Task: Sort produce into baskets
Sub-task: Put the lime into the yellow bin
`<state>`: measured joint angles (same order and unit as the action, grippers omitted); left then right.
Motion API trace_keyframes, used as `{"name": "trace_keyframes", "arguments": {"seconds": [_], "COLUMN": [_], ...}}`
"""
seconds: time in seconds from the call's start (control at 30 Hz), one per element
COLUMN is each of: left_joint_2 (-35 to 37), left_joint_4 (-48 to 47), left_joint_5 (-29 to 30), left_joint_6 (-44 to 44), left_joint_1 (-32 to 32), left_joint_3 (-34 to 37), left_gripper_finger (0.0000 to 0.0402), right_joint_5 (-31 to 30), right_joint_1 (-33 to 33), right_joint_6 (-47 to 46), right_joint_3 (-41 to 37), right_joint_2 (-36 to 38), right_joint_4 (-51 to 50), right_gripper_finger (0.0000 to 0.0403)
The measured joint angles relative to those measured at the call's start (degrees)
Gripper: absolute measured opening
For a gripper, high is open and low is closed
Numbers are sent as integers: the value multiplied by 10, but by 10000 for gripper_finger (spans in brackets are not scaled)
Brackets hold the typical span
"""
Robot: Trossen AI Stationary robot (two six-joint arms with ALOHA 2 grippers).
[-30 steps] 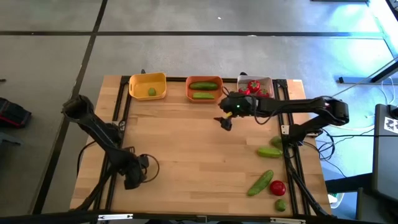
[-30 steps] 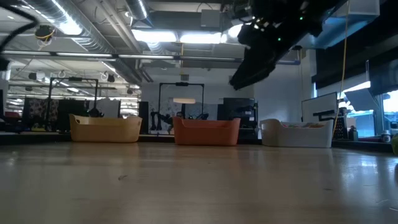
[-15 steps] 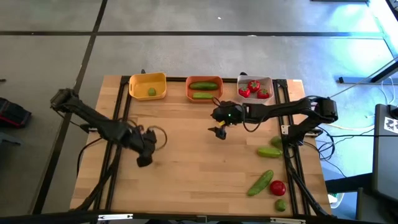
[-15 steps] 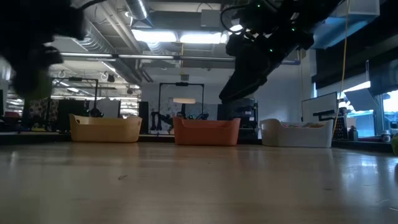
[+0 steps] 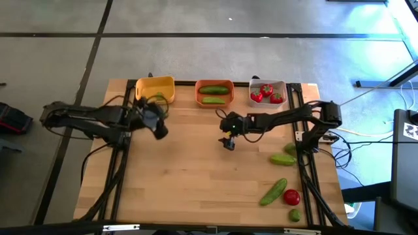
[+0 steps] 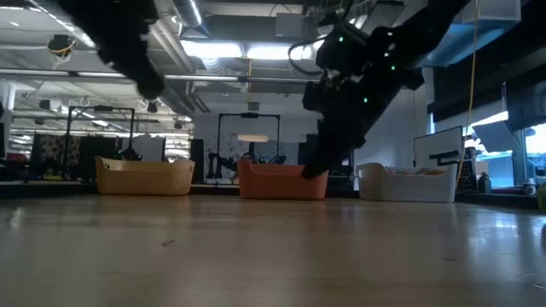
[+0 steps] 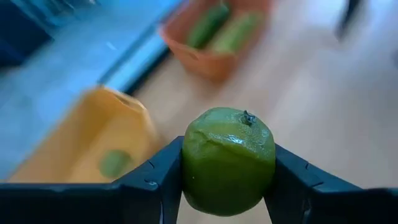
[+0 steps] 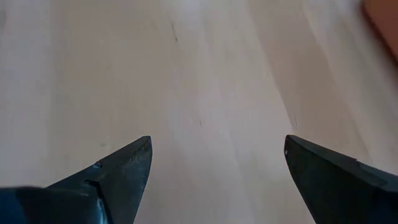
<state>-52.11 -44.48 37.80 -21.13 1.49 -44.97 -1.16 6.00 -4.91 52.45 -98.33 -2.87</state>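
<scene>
Nearest the front edge of the table (image 5: pixel 196 196), at its right side, some unsorted produce waits: a lime (image 5: pixel 294 214), a tomato (image 5: pixel 291 196), and a cucumber (image 5: pixel 273 191) (image 5: pixel 283 158).

Mid-table, the right gripper (image 5: pixel 228 140) hangs empty over bare wood, fingers (image 8: pixel 118 171) spread wide.

Farther back on the left, the left gripper (image 5: pixel 155 118) clasps a lime (image 7: pixel 228 160) between its fingers (image 7: pixel 158 180), close to the yellow basket (image 5: pixel 155 89), which already contains one lime (image 7: pixel 114 163).

To place it well, the gripper should probably carry on until the lime sits squarely above the yellow basket's opening, lower a little, then release, so it cannot bounce over the rim.

Along the far edge, the orange basket (image 5: pixel 213 93) holds two cucumbers and the white basket (image 5: pixel 267 93) holds tomatoes.
</scene>
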Motion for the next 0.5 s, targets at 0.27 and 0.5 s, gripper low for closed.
{"name": "trace_keyframes", "arguments": {"seconds": [0.27, 0.5], "left_joint_2": [-9, -41], "left_joint_4": [118, 189], "left_joint_5": [22, 22], "left_joint_6": [126, 175], "left_joint_1": [-136, -246], "left_joint_3": [0, 14], "left_gripper_finger": [168, 168], "right_joint_5": [-93, -83], "right_joint_1": [0, 0], "right_joint_6": [-26, -41], "right_joint_3": [0, 0], "right_joint_2": [-29, -29], "right_joint_4": [-5, -1], "right_gripper_finger": [356, 356]}}
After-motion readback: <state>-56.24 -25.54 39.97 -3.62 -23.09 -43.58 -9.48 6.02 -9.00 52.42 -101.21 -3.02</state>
